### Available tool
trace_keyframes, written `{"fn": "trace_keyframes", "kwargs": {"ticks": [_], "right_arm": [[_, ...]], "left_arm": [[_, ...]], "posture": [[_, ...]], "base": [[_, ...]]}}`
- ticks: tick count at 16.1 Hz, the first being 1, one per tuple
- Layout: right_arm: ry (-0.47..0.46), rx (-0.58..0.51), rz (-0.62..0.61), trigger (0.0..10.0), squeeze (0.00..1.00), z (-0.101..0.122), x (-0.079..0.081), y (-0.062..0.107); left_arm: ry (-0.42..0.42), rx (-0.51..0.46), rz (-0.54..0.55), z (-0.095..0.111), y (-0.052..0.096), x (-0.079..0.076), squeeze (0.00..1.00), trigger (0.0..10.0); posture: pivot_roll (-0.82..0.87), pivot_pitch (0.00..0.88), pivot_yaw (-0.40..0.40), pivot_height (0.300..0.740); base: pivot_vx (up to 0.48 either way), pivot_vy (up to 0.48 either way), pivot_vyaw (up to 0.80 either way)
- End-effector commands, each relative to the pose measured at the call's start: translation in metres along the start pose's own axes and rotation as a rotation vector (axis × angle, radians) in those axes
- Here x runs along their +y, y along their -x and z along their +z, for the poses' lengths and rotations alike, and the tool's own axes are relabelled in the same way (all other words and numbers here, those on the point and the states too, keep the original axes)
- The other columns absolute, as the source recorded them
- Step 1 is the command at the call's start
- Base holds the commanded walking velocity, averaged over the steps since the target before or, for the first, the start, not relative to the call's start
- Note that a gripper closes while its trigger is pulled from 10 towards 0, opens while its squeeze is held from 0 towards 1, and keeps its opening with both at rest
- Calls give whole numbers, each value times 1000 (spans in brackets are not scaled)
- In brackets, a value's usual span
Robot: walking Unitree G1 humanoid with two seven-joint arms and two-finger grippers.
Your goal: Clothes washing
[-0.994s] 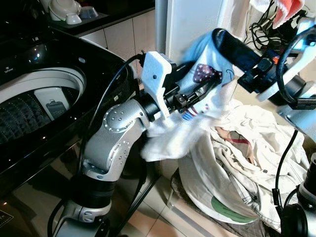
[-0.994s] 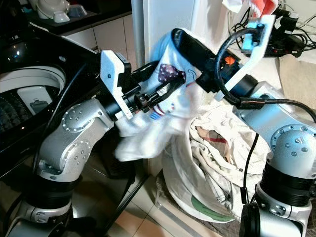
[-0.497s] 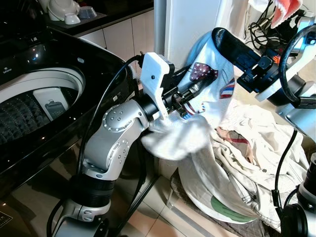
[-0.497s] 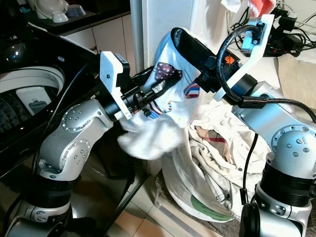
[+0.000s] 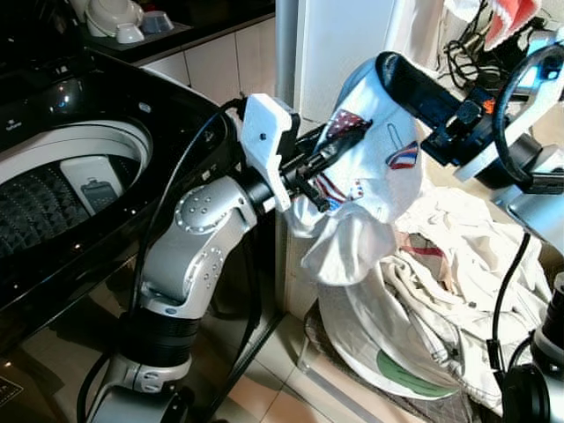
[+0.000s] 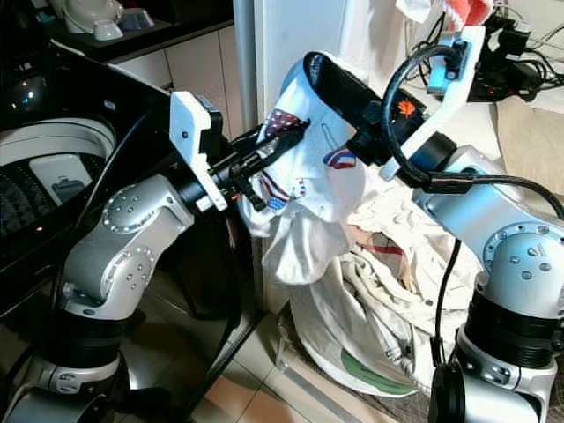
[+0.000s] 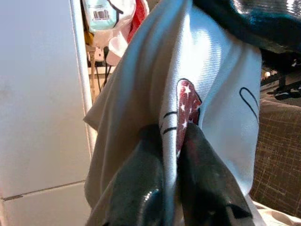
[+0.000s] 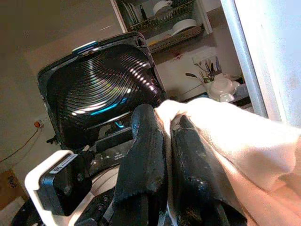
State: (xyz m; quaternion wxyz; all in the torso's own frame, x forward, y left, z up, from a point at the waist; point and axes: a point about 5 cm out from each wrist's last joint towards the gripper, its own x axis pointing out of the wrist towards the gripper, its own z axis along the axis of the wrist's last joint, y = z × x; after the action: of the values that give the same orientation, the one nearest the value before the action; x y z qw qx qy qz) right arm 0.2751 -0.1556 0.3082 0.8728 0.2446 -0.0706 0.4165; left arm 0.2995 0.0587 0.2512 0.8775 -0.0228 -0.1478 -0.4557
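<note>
A white printed garment (image 5: 366, 189) with red, white and blue flag marks hangs in the air between my two arms. My left gripper (image 5: 348, 134) is shut on its printed front (image 7: 188, 101), fingers (image 7: 141, 188) pinching a fold. My right gripper (image 5: 392, 69) is shut on the garment's top edge (image 8: 211, 122), higher and to the right. The rest of the cloth droops over a pile of white laundry (image 5: 441, 282) in a basket. The open top-loading washing machine (image 5: 62, 176) stands at my left, its drum (image 5: 44, 203) dark.
A white cabinet panel (image 5: 344, 44) rises right behind the garment. Cables and a power strip (image 6: 502, 70) lie at the back right. Dishes (image 5: 119, 18) sit on a counter behind the washer. The washer's raised lid (image 8: 99, 89) shows in the right wrist view.
My left gripper has stayed roughly in place with the garment. The bunched lower cloth has swung right from beside my left forearm and now hangs above the laundry pile.
</note>
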Motion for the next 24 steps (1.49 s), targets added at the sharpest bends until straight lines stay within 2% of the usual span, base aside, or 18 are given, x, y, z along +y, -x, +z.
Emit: {"fn": "trace_keyframes", "kwargs": {"ticks": [1,2,3,4,6,7,8,9,10,12,14,15,16,17,18,19,22,24], "right_arm": [[42,-26,44,0,0,8,11,-1],[44,-26,42,0,0,8,11,-1],[51,-20,19,5647,620,8,9,-1],[12,-21,20,10000,1000,8,7,-2],[53,-10,-31,10000,1000,8,2,0],[99,7,-89,10000,1000,8,-3,2],[123,25,-112,10000,620,7,-5,4],[188,92,-135,10000,0,2,-7,7],[240,158,-158,10000,0,-5,-9,12],[256,189,-206,10000,0,-9,-14,16],[325,306,-285,10000,0,-23,-25,22],[373,384,-320,10000,0,-33,-30,26],[381,406,-328,10000,0,-36,-31,28],[413,474,-347,10000,0,-44,-34,32],[426,508,-360,10000,0,-47,-35,36],[442,564,-389,10000,0,-52,-39,42],[506,706,-475,10000,0,-63,-53,62],[516,725,-563,10000,0,-65,-65,71]], "left_arm": [[-10,2,30,1,2,6,0,0],[-14,1,40,1,3,7,0,0],[-18,-11,73,4,3,12,0,0],[-40,-25,110,9,4,20,0,0],[-125,-55,205,27,7,41,0,0],[-218,-78,292,47,13,62,0,0],[-275,-93,353,60,17,75,0,0],[-394,-124,499,90,31,103,0,0],[-587,-87,664,120,52,131,0,0],[-789,23,769,143,75,154,0,0],[-935,244,838,146,94,176,0,0],[-1042,375,919,145,107,187,0,2588],[-1071,427,956,145,113,191,0,9020],[-1046,532,924,136,119,197,0,10000],[-979,552,904,130,121,197,408,10000],[-821,682,823,108,127,197,1000,10000],[-671,974,691,72,148,191,1000,10000],[-613,1082,661,57,165,187,1000,10000]], "posture": [[-108,0,10,740],[-108,0,10,740],[-108,0,12,740],[-109,0,13,740],[-107,0,13,740],[-108,0,17,740],[-109,0,19,740],[-109,0,24,740],[-109,0,27,740],[-107,0,31,740],[-109,0,35,740],[-109,0,35,740],[-112,0,41,740],[-112,0,41,740],[-111,0,44,740],[-111,0,44,740],[-107,0,42,740],[-106,0,42,740]], "base": [[0,0,0],[0,0,0],[0,0,0],[0,0,0],[0,0,0],[0,0,0],[0,0,0],[0,0,0],[0,0,0],[0,0,0],[0,0,0],[0,0,0],[0,0,0],[0,0,0],[0,0,0],[0,0,0],[0,0,0],[0,0,0]]}}
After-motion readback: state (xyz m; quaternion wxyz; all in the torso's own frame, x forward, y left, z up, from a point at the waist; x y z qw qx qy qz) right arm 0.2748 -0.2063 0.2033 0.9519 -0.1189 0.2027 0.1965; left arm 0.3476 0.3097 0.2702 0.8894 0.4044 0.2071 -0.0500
